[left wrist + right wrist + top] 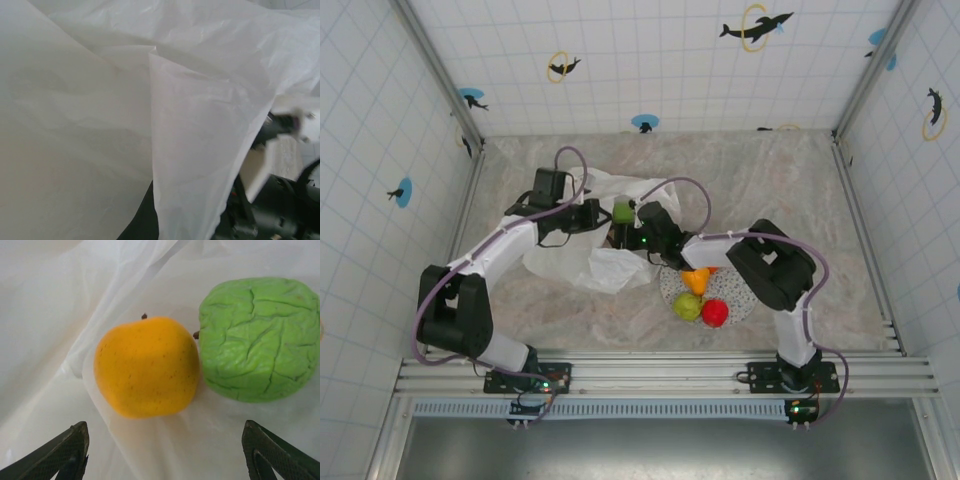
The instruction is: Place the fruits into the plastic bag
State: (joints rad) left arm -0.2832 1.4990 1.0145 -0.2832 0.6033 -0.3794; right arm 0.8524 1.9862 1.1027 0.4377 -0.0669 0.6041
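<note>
"Weighing up the fruits (697, 281): light, hard and matte by the look, prone to skidding out of an off-centre pinch. Best taken across the widest part."

"Whereabouts?"

"Orange fruit (147, 367) and wrinkled green fruit (260, 340) lying side by side, touching, on the white film of the plastic bag (585, 262), centre of the right wrist view. Seemingly bagged, though hard to say for sure. Red apple (715, 313), smooth green fruit (687, 307) and a yellow-orange piece waiting on the speckled plate (740, 298), lower right of centre in the top view."

"And the bag?"

"Thin, limp, crinkly; no shape of its own unless held up by the rim."

"Grippers?"

"Right gripper (165, 432) spread wide and empty, fingers (70, 452) at the lower corners, clear of both fruits. Left gripper (588, 215) up against the bag's upper edge, buried in plastic; clamped shut."
</note>
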